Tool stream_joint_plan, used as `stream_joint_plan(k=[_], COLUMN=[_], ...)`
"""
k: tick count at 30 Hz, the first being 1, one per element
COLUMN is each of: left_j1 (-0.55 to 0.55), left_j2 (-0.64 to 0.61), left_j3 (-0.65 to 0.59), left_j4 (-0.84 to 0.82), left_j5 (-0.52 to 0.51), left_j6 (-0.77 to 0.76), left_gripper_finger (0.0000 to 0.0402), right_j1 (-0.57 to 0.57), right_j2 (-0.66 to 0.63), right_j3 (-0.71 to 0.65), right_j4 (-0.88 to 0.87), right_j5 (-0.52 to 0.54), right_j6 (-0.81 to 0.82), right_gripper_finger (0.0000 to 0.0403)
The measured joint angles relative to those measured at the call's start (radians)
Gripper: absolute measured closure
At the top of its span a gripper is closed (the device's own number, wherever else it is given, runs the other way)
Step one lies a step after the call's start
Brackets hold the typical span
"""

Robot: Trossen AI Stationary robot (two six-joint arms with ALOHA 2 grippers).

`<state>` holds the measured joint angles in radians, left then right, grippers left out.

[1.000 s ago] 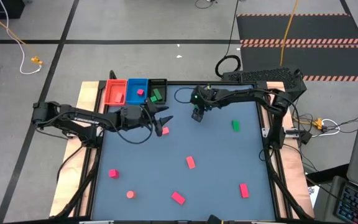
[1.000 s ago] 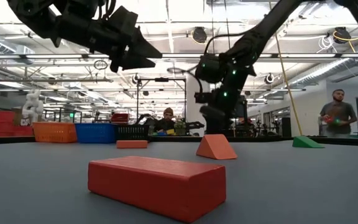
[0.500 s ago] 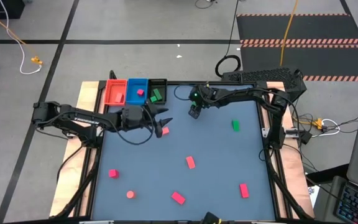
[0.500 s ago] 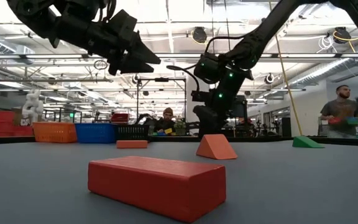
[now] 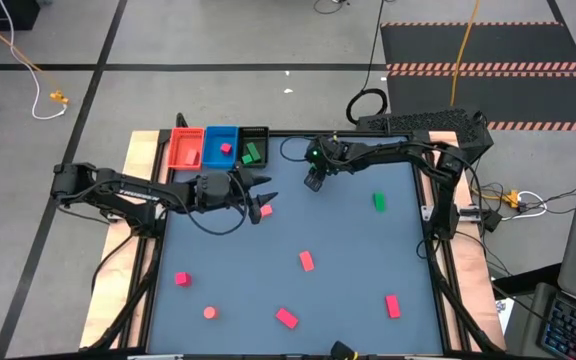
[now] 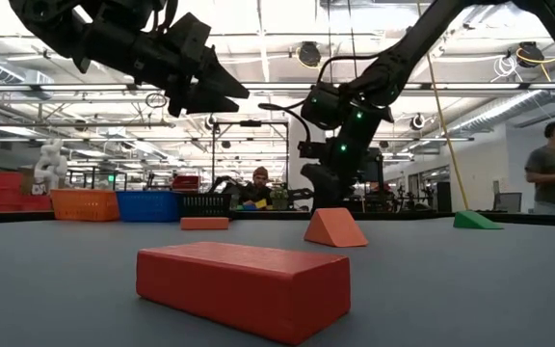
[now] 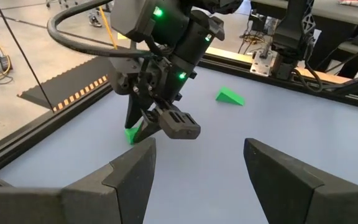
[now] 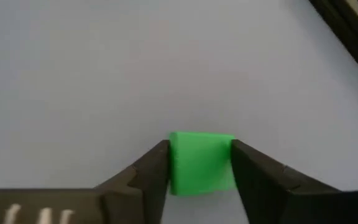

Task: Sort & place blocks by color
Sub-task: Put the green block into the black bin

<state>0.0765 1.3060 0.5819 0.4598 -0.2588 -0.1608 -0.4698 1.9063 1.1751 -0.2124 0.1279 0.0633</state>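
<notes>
The right gripper [image 8: 199, 163] has its jaws clamped against both sides of a green block [image 8: 201, 162] on the table [image 5: 348, 250], upper centre of the high view. The left gripper [image 5: 265, 197], jaws spread and empty, hovers near a pink block [image 5: 266, 210]. Four blocks already lie in the trays [image 5: 220, 146] at upper left; a green wedge [image 5: 379, 202] and five pink blocks remain scattered.

light: bright, even overhead | shadows: soft | low-view foreground: sharp
</notes>
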Motion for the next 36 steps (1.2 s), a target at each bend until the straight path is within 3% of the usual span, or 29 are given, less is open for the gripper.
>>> stream_joint_plan(k=[8, 20, 26, 36], left_j1=[0.0, 0.0, 0.0, 0.0], left_j2=[0.0, 0.0, 0.0, 0.0], left_j3=[0.0, 0.0, 0.0, 0.0], left_j4=[-0.006, -0.04, -0.07, -0.077], left_j5=[0.0, 0.0, 0.0, 0.0], left_j6=[0.022, 0.02, 0.019, 0.004], left_gripper_finger=[0.0158, 0.0158, 0.0158, 0.0158], right_j1=[0.0, 0.001, 0.001, -0.032], right_j2=[-0.004, -0.002, -0.078, -0.186], right_j3=[-0.004, -0.01, -0.01, -0.008], right_j4=[0.013, -0.001, 0.001, -0.01], right_j5=[-0.06, -0.105, -0.107, -0.076], right_j6=[-0.043, -0.063, -0.119, -0.378], right_gripper_finger=[0.039, 0.0402, 0.0357, 0.0208])
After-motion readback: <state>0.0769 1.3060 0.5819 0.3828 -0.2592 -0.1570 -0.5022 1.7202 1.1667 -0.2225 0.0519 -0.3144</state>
